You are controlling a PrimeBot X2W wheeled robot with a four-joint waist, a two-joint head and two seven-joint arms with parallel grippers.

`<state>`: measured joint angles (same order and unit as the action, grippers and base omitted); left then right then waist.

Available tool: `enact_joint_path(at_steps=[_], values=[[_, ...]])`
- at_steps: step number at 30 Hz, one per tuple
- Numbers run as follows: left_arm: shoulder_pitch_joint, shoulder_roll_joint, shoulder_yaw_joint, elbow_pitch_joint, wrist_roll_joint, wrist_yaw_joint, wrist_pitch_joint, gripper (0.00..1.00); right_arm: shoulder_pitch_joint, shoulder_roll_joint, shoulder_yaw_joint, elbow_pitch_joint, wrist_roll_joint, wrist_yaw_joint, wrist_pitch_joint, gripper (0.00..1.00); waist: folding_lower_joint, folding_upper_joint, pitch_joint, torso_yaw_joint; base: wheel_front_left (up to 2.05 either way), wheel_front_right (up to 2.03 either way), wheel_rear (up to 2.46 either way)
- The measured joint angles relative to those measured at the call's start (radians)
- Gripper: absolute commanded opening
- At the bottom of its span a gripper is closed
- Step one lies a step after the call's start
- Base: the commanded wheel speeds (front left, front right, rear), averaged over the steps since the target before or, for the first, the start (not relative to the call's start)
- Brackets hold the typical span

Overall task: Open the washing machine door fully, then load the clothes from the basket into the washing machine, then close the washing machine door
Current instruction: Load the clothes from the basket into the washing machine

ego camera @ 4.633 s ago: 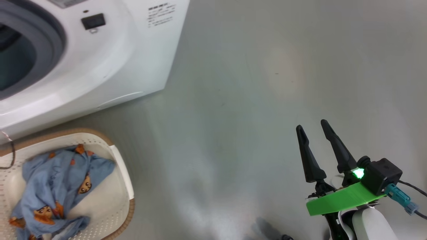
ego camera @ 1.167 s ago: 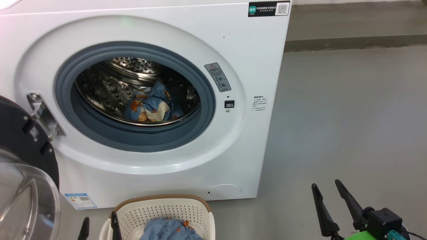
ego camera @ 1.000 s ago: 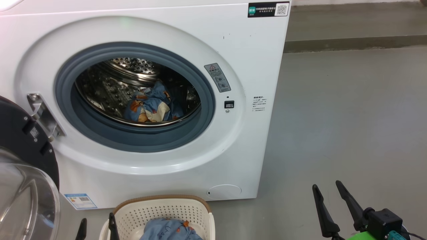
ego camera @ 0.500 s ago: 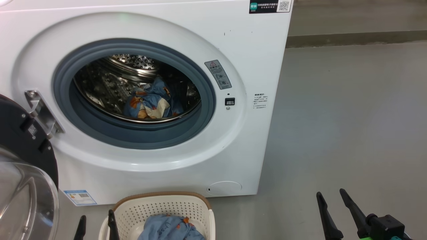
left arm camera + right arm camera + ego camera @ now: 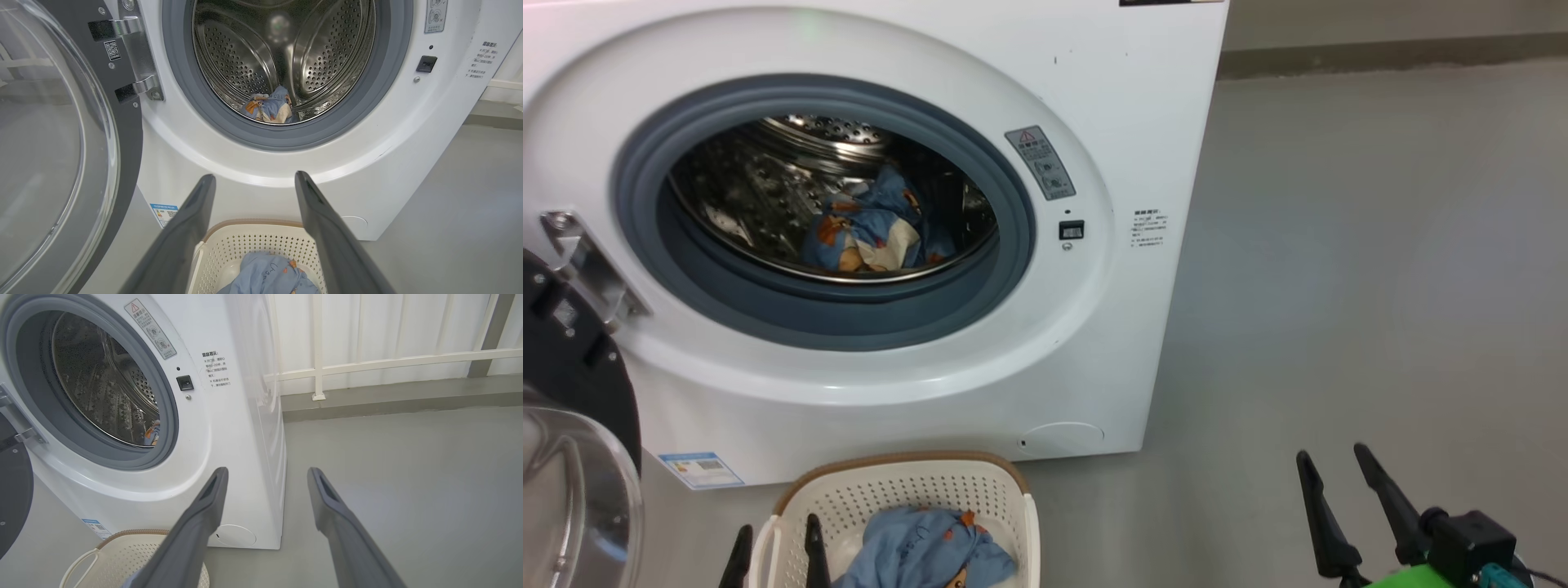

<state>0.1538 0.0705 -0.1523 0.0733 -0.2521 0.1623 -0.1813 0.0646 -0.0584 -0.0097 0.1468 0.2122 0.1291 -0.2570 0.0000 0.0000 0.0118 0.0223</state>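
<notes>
Step in hand: loading, by my judgement. One garment lies in the drum (image 5: 245,61) and one waits in the basket (image 5: 890,490).
Clothes: the blue piece to pick (image 5: 923,551) is bunched in the basket; the loaded piece (image 5: 866,233) sits low in the drum.
Basket: on the floor (image 5: 1339,245), just in front of the washing machine (image 5: 1143,122), at 6 o'clock from the drum mouth.
Left gripper (image 5: 777,527): jaws spread wide and empty, above the basket's 9 o'clock side.
Right gripper (image 5: 1331,453): jaws wide and empty, over bare floor at 3 o'clock from the basket, well apart from it.
Doing it well: descend on the thick middle of the bunch with both fingertips inside the rim. Close on a fold, not a loose hem. Lift the cloth clear of the rim before carrying it toward 12 o'clock.
Edges: the basket's brown rim and the rubber ring (image 5: 849,318) could snag trailing cloth, so release deep in the drum.
Open room: the washing machine door (image 5: 49,143) stands swung out at 9 o'clock, crowding the left arm. The floor at 3 o'clock is open.
</notes>
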Motion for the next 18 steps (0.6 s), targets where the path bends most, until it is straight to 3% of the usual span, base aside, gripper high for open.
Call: enact_joint_path(at_steps=[9, 18], values=[[-0.106, 0.021, 0.007, 0.049, -0.062, -0.027, 0.077, 1.0, -0.127, 0.004, 0.025, -0.036, -0.004, 0.0, 0.0, 1.0, 0.0, 0.0, 0.108, -0.039, 0.0, 0.0, 0.0], [-0.267, 0.075, 0.001, 0.189, -0.095, -0.099, 0.17, 1.0, -0.243, 0.006, 0.059, -0.053, -0.009, 0.0, 0.0, 1.0, 0.0, 0.0, 0.257, -0.092, 0.0, 0.0, 0.0]])
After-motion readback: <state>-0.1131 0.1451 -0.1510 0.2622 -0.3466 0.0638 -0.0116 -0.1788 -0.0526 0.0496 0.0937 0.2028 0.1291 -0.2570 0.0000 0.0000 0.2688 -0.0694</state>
